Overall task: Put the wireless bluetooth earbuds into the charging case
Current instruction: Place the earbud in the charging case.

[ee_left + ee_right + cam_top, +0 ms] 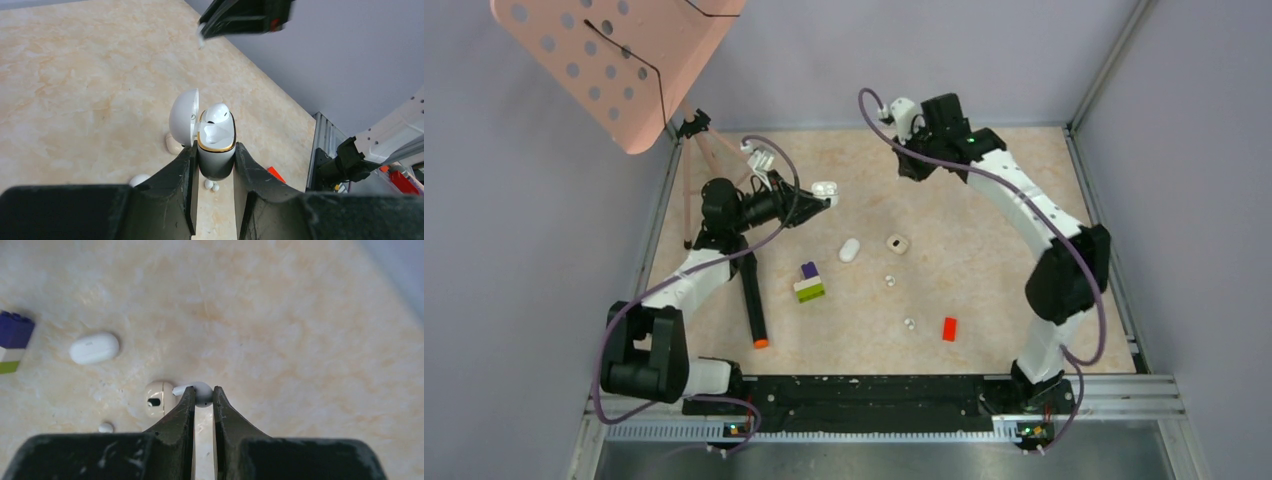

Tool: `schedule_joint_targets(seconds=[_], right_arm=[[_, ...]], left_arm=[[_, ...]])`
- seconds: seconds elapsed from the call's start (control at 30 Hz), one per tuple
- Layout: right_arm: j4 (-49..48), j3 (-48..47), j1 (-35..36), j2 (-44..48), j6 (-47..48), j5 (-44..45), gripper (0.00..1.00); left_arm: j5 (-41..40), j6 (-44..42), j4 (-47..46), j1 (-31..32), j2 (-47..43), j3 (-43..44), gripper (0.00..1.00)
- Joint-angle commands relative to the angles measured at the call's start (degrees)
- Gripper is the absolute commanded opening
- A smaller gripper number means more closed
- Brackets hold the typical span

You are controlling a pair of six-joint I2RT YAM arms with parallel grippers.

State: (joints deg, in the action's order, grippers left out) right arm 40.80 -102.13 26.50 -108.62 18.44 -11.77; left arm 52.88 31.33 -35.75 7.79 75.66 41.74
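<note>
Above the beige marbled tabletop, the right pincer is nearly closed, clamped on a tiny white stemmed earbud. Its stem lies crosswise to the fingers, poking out leftward in the wrist view. The left pincer grips a white gold-rimmed charging case with its lid open. The case's mouth faces away from the wrist, and another white earbud is seated inside.
</note>
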Motion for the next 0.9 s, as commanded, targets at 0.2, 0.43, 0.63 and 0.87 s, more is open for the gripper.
schedule_joint_targets(seconds=[0.2,0.43,0.63,0.87], right_arm=[[-17.63,7.76,11.61,22.11,15.44,6.72,0.00],[-25.58,13.79,19.72,25.85,23.96,9.96,0.00],[-28.34,15.49,21.44,26.03,24.87,10.54,0.00],[-29.28,15.16,22.50,25.31,25.51,10.13,0.00]], left_arm=[[-1.06,1.71,-7.25,7.30,5.79,10.42,0.00],[1.01,4.90,-10.72,8.48,5.85,12.46,0.00],[3.56,3.15,-11.90,8.81,4.82,12.49,0.00],[4.01,2.90,-12.58,8.90,4.41,12.49,0.00]])
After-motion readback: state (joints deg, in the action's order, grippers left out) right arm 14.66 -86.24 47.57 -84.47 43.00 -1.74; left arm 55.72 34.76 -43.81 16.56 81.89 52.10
